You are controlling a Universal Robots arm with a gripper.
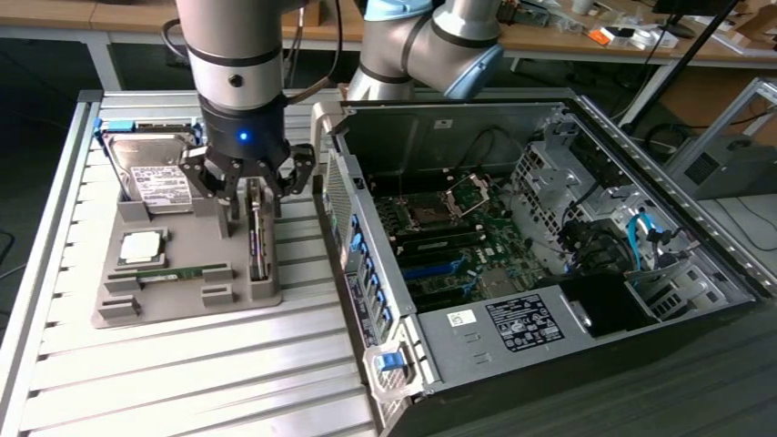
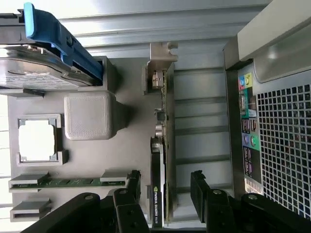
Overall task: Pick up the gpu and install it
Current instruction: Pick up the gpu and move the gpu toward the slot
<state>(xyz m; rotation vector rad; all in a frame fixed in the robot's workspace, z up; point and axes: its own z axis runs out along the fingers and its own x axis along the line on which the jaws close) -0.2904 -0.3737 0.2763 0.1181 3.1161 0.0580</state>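
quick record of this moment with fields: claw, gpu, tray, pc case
claw: open, low over the tray, one finger on each side of the gpu, gaps on both sides
gpu: standing on edge in its tray slot, not lifted
tray: grey, on the slatted table; also holds a hard drive, square silver chip and memory stick
pc case: open, on the exterior view's right of the tray; gpu not installed

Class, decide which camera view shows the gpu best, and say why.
The wrist view: the gpu stands on edge, its length, bracket and label visible. The exterior view gives just a thin dark edge under the end effector.
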